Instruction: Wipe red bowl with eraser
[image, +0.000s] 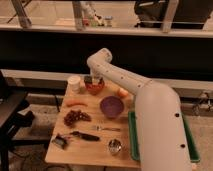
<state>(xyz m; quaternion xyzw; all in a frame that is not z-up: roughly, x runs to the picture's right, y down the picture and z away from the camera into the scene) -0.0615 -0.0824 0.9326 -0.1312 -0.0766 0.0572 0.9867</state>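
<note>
Gripper (93, 80) sits over the red bowl (94, 88) at the table's 12 o'clock; eraser (89, 79) at its tip. Can't tell jaw opening or whether it's gripped. Risk: a loose eraser drops into the bowl, or downward push tips it.

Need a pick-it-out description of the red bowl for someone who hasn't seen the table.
On the wooden table, look to the far edge, where the claw hangs. The red bowl sits right under it, beside a white cup. It is red-orange and smaller than the purple bowl nearer the middle.
</note>
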